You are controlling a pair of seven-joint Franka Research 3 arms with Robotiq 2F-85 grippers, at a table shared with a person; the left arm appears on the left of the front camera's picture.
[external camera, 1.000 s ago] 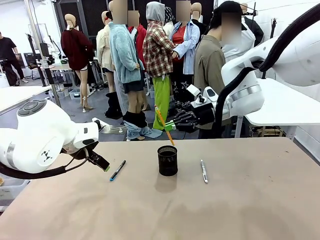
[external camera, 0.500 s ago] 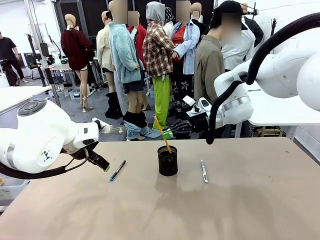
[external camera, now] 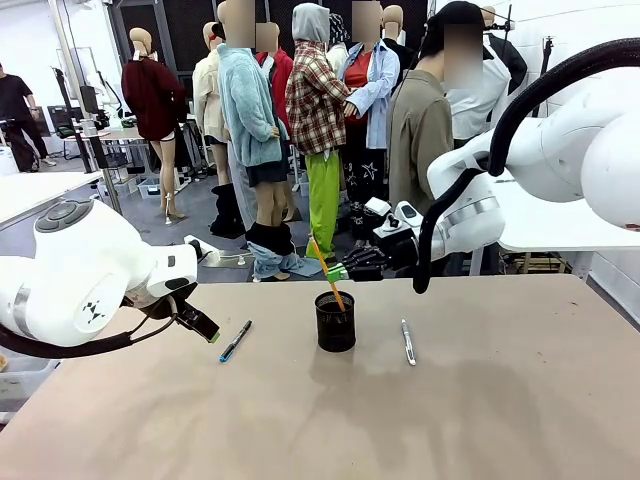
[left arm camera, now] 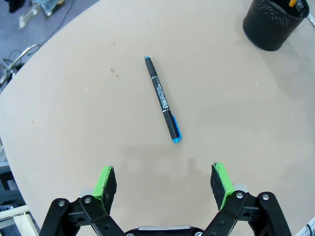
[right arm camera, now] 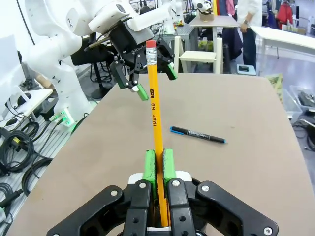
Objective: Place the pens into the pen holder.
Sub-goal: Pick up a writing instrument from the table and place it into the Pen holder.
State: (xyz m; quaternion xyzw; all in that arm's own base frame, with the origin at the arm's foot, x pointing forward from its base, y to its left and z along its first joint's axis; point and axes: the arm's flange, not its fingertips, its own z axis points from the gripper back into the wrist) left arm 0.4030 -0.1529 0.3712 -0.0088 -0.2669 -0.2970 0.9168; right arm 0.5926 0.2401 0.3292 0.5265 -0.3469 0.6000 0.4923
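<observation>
At the left side of the desk [external camera: 470,420], the left tool [left arm camera: 164,181] hangs well above the surface with its green-padded fingers spread wide and nothing between them. Just beyond it, a black marker with blue ends [left arm camera: 163,99] lies flat on the desk, apart from both fingers and at a slant to them. Near the middle stands the pen holder [external camera: 335,322], a black mesh cup, upright and well clear of the marker. An orange pencil [right arm camera: 155,108] leans over it, its lower end dipped inside the cup's mouth and its upper end tilted toward the left; in the right wrist view its red eraser end points away from the tool. The right tool [external camera: 341,270], reaching in from the right and poised just above the holder's rim, has its two green pads pressed together on the pencil's shaft, gripping it partway along. To the right of the holder, a silver-grey pen [external camera: 408,342] lies flat on the desk, near the cup but not touching it, pointing roughly away from the robot.
</observation>
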